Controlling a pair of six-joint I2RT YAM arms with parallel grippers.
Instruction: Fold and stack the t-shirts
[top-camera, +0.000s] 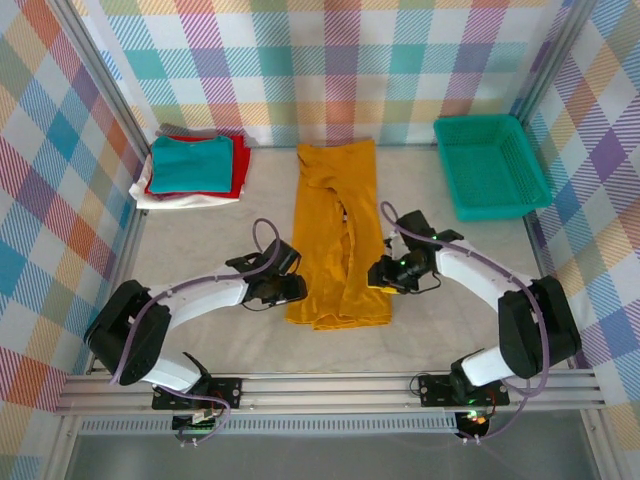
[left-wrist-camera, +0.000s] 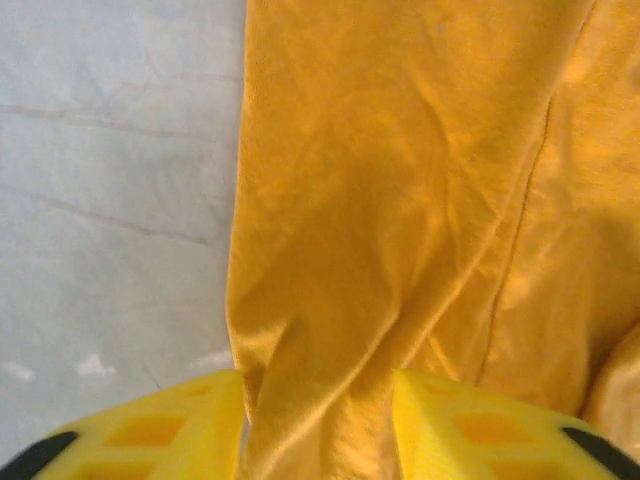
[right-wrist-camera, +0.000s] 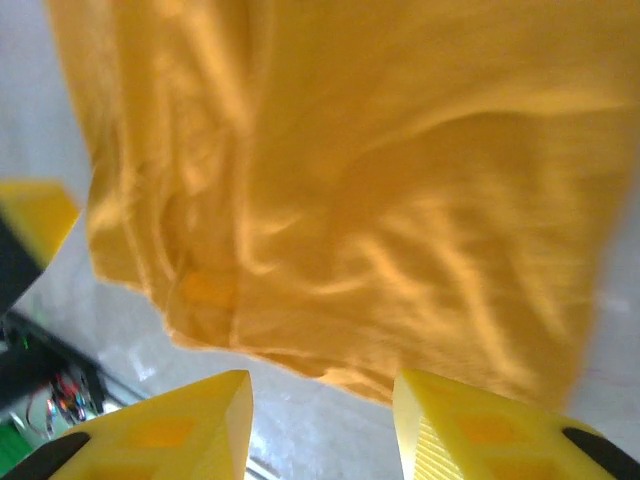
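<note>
A mustard-yellow t-shirt (top-camera: 335, 235) lies in the middle of the table, folded lengthwise into a long narrow strip. My left gripper (top-camera: 297, 290) sits at the strip's left edge near its front end. In the left wrist view its yellow fingers (left-wrist-camera: 170, 430) stand apart, with a loose ridge of the yellow cloth (left-wrist-camera: 400, 200) between them. My right gripper (top-camera: 381, 272) is at the strip's right edge. Seen from the right wrist, this gripper (right-wrist-camera: 322, 385) is open with bare table between the fingers, and the shirt's hem (right-wrist-camera: 330, 250) lies just beyond them. Folded t-shirts are stacked at the back left, teal (top-camera: 192, 163) on top.
Red (top-camera: 238, 165) and white (top-camera: 180, 200) tees show under the teal one. A green mesh basket (top-camera: 490, 165) stands at the back right. Checked walls close in the table on three sides, and a metal rail (top-camera: 330, 390) runs along the near edge.
</note>
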